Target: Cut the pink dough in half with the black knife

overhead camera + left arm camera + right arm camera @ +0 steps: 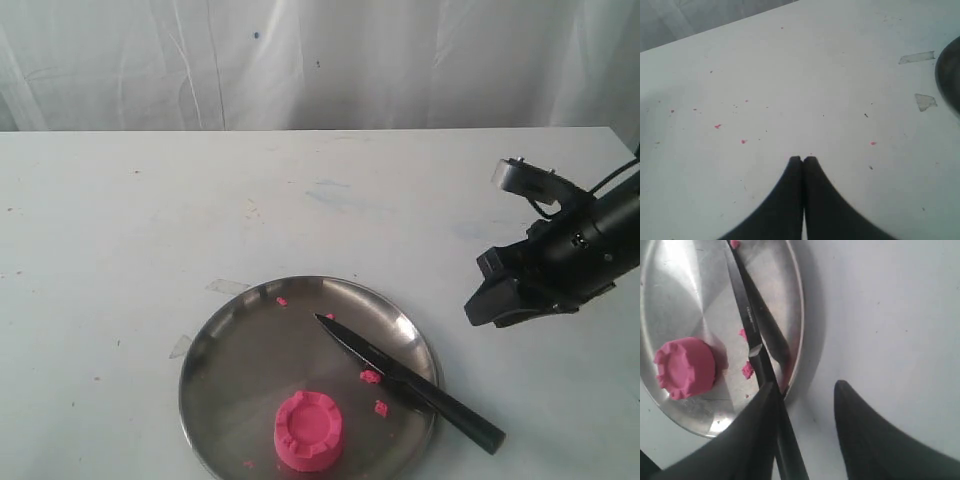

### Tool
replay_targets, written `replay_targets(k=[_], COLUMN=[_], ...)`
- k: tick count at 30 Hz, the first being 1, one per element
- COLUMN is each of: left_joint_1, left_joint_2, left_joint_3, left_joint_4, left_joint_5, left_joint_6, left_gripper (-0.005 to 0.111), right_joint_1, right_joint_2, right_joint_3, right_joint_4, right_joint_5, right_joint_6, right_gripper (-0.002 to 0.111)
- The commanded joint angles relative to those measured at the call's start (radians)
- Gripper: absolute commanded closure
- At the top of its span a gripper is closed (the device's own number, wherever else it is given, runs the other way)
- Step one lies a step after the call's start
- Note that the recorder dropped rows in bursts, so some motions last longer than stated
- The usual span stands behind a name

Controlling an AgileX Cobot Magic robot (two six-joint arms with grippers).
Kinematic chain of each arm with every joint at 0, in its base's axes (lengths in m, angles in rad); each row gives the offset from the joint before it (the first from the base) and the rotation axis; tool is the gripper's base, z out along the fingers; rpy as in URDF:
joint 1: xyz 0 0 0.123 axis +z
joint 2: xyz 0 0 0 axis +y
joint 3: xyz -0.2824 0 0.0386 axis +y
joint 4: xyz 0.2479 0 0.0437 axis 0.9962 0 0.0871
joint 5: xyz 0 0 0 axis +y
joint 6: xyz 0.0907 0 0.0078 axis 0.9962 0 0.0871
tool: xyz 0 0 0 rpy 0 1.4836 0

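Note:
The pink dough (309,430) (685,367), a whole round puck with a notched rim, stands near the front of a round steel plate (240,340) (680,280). The black knife (410,383) (747,320) lies slanted across the plate, with its tip toward the middle and its handle over the rim onto the table. My right gripper (480,305) (806,385) hangs open to the right of the plate, off the knife. In its wrist view the handle runs close beside one finger. My left gripper (803,159) is shut and empty over bare table.
Small pink crumbs (371,377) lie on the plate beside the blade. Two scraps of clear tape (228,286) (916,57) are stuck to the white table left of the plate. A white curtain (320,60) hangs behind the table.

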Motion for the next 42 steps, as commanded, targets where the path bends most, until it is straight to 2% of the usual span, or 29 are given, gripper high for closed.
replay_targets(k=[1,3,5,7,12,19,23,42], left_joint_1=[-0.005,-0.005,-0.005,-0.005,-0.005,-0.005,-0.005,-0.005], left_joint_2=[-0.004,-0.004,-0.004,-0.004,-0.004,-0.004,-0.004,-0.004], left_joint_3=[0.004,0.004,0.004,0.004,0.004,0.004,0.004,0.004], left_joint_4=[-0.005,-0.005,-0.005,-0.005,-0.005,-0.005,-0.005,-0.005], left_joint_5=[0.002,0.002,0.002,0.002,0.002,0.002,0.002,0.002], left_joint_6=[-0.005,-0.005,-0.005,-0.005,-0.005,-0.005,-0.005,-0.005], left_gripper=[0.107,0.107,0.107,0.107,0.107,0.107,0.107,0.107], right_joint_1=[0.036,0.07,0.075,0.072,0.072,0.072,0.072,0.072], right_joint_2=[-0.004,-0.004,-0.002,0.03,0.194,0.251,0.272,0.326], right_joint_3=[0.018,0.018,0.018,0.011,-0.089,-0.09,-0.07,-0.011], right_joint_4=[0.003,-0.007,-0.04,-0.062,-0.002,-0.011,0.017,0.044], right_joint_5=[-0.03,-0.025,-0.07,-0.098,0.256,0.265,0.265,0.265], right_joint_6=[-0.006,-0.05,-0.042,0.003,-0.046,-0.056,-0.179,-0.228], right_gripper=[0.063,0.052,0.046,0.046,0.046,0.046,0.046,0.047])
